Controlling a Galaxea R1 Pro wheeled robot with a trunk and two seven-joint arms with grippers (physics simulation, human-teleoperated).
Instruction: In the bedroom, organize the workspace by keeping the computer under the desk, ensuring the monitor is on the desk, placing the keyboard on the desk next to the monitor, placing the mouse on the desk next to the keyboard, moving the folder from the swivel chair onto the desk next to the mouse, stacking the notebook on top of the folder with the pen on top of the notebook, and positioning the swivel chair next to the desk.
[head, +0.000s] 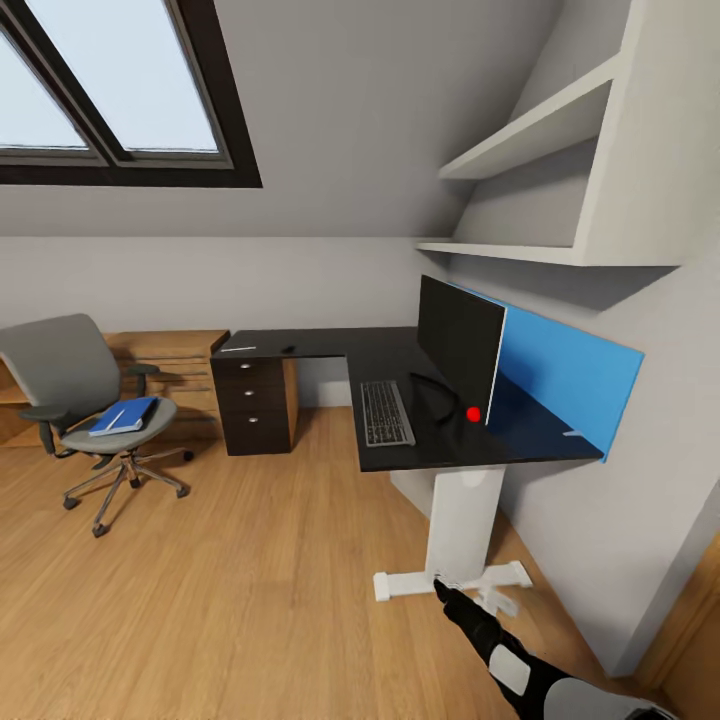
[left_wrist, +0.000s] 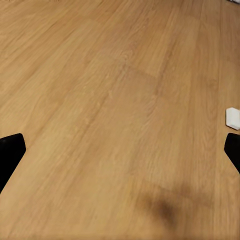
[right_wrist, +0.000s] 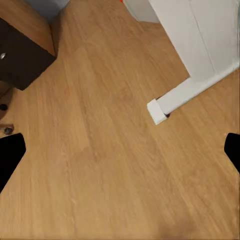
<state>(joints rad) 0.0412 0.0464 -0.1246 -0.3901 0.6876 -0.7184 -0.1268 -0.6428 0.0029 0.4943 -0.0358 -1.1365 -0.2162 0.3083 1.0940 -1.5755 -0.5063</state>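
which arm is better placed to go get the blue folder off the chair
Left, tentatively. The folder lies on the swivel chair far to the robot's left, while the right arm hangs low by the desk leg. Both jaws are open, both far away.

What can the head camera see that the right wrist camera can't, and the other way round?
Head view alone: the swivel chair with the blue folder lying on its seat, the monitor and keyboard on the desk, the skylight, the wall shelves.

Right wrist view alone: the gap between the right gripper's jaws, spread wide above bare floor.

Both: the wood floor, the desk's white foot and its dark drawers.
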